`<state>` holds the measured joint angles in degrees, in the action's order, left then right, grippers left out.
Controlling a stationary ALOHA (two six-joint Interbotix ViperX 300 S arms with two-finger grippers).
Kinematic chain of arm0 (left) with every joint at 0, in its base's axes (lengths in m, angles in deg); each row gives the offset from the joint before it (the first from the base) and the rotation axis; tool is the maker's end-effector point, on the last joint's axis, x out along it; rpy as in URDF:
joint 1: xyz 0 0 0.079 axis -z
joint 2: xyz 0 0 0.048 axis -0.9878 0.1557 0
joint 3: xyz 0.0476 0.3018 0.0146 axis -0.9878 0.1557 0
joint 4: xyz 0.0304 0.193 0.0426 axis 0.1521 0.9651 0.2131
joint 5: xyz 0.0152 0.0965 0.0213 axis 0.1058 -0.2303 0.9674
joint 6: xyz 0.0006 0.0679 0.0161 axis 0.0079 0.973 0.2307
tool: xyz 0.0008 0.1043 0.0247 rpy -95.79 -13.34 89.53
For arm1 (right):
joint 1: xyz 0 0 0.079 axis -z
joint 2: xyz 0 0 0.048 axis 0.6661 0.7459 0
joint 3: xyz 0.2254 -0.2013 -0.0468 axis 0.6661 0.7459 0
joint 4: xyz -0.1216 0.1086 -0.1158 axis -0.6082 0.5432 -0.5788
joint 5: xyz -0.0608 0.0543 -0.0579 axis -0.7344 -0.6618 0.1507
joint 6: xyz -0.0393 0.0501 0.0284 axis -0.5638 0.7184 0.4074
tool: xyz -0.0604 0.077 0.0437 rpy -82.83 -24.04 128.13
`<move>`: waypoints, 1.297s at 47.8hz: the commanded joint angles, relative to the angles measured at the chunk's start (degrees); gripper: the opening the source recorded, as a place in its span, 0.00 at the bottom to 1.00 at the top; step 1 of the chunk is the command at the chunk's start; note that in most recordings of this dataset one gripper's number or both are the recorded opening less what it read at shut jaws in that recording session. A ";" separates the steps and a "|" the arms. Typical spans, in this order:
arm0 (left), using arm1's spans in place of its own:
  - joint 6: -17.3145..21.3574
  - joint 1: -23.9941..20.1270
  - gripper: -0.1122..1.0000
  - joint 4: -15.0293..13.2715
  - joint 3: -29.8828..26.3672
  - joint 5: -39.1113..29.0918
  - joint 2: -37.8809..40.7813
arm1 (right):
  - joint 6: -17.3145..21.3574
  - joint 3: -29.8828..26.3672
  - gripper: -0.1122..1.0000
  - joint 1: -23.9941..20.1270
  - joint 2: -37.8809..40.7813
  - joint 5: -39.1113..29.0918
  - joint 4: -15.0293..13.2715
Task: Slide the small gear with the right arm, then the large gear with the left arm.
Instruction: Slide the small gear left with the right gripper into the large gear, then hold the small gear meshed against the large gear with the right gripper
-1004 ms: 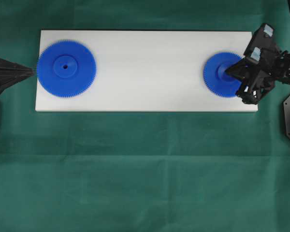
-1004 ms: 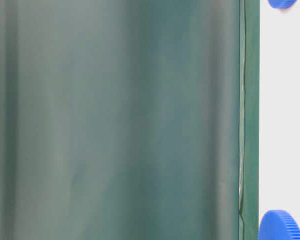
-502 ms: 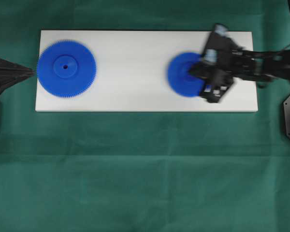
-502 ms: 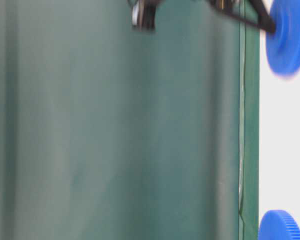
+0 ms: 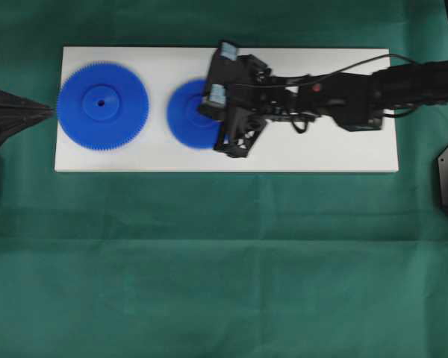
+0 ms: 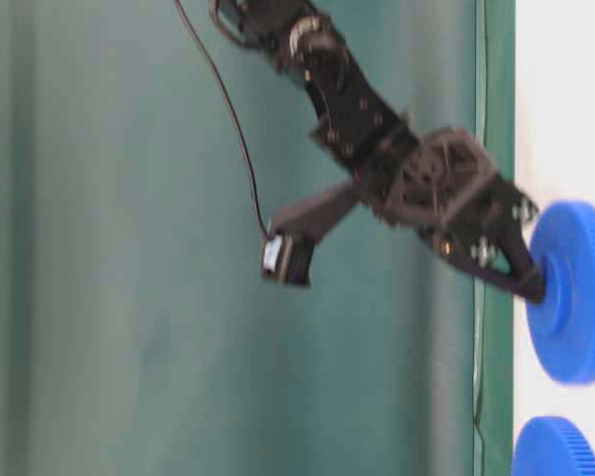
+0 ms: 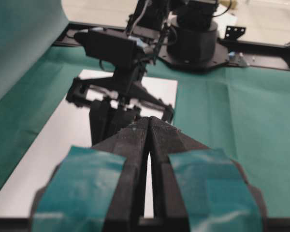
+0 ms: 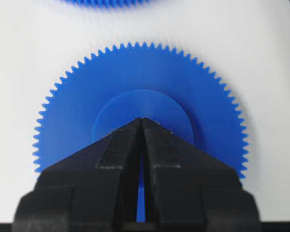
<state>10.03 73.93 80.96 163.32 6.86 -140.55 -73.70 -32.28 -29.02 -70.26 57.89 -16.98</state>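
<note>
The small gear (image 5: 184, 115) lies flat on the white board (image 5: 306, 153), just right of the large gear (image 5: 102, 106), with a narrow gap between their teeth. My right gripper (image 5: 204, 110) is shut, and its joined tips press on the small gear's raised hub (image 8: 135, 104). From table level, the right gripper (image 6: 538, 288) meets the small gear (image 6: 580, 297) beside the large gear (image 6: 555, 451). My left gripper (image 5: 51, 110) is shut and holds nothing; its tip sits just off the board's left end, by the large gear's rim. The large gear's teeth (image 8: 106, 2) show beyond the small gear.
Green cloth (image 5: 224, 261) covers the table around the board. The right arm (image 5: 358, 86) stretches across the board's right half. In the left wrist view, the right arm's wrist (image 7: 116, 72) stands beyond my shut left gripper (image 7: 149, 121).
The right gripper has pushed the small gear leftward along the board, from its right end to just beside the large gear. The left gripper and the large gear have not moved.
</note>
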 commanded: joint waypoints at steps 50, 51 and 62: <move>-0.09 -0.09 0.10 -0.09 0.26 -1.76 0.09 | 0.18 -8.35 0.56 -1.05 3.87 0.09 -3.16; -0.09 -0.09 0.10 -0.09 0.26 -1.76 0.09 | 0.18 -8.35 0.56 -1.05 3.87 0.18 -3.16; -0.09 -0.09 0.10 -0.09 0.18 -1.76 -0.09 | 0.26 -8.35 0.56 -1.05 3.87 -0.09 -3.16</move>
<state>9.95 73.93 80.96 164.20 4.84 -140.91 -73.52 -39.84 -29.81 -65.60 57.71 -19.96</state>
